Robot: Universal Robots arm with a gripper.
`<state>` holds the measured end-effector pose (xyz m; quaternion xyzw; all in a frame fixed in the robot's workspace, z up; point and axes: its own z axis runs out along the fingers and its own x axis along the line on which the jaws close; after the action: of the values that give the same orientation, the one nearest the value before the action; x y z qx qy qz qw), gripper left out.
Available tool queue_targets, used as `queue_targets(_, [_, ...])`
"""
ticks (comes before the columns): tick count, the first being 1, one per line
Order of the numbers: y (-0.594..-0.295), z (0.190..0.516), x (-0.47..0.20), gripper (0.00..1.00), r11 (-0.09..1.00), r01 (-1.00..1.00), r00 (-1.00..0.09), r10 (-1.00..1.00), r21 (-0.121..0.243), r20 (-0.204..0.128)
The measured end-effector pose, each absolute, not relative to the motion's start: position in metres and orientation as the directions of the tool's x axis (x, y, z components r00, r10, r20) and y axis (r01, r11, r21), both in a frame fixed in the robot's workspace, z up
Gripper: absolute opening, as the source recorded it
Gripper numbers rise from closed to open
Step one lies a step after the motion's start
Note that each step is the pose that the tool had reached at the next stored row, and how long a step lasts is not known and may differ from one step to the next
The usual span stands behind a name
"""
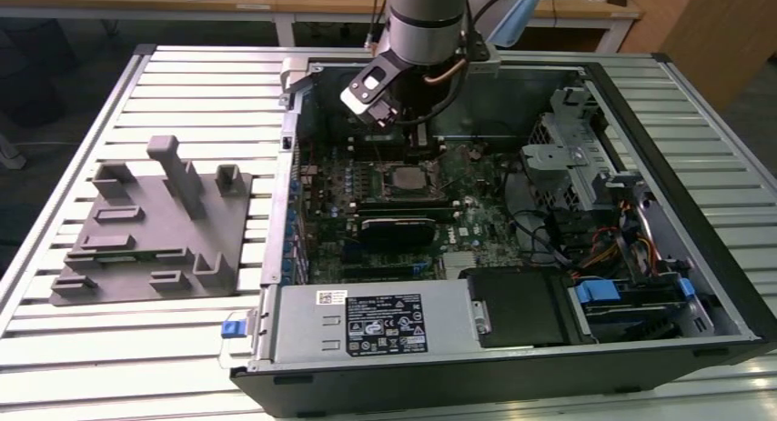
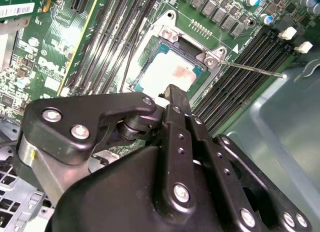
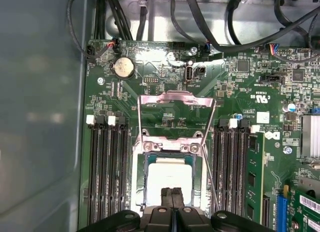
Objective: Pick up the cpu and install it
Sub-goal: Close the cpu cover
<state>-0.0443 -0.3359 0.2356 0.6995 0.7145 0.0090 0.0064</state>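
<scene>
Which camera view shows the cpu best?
The second wrist view: the cpu lies near and bright in the open socket, the gripper covering one edge. The first wrist view shows it from above, partly behind the gripper. The exterior view shows a small square.

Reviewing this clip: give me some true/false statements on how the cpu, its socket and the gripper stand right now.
1. The cpu lies in the socket on the motherboard. True.
2. The socket's metal cover plate is closed over the cpu. False: it is swung up, leaving the cpu's top bare.
3. The gripper hangs over the grey tray. False: it is inside the computer case, above the cpu.
4. The grey tray lies on the table, at the exterior view's left of the computer case. True.
5. The gripper is spread wide. False: it is shut, with nothing held.
</scene>
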Motion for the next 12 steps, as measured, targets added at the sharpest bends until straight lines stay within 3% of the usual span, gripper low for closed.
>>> queue_targets(12, [-0.3359, 0.2379, -0.0442, 0.11, 0.021, 1.0, -0.021, 1.0, 0.021, 0.004])
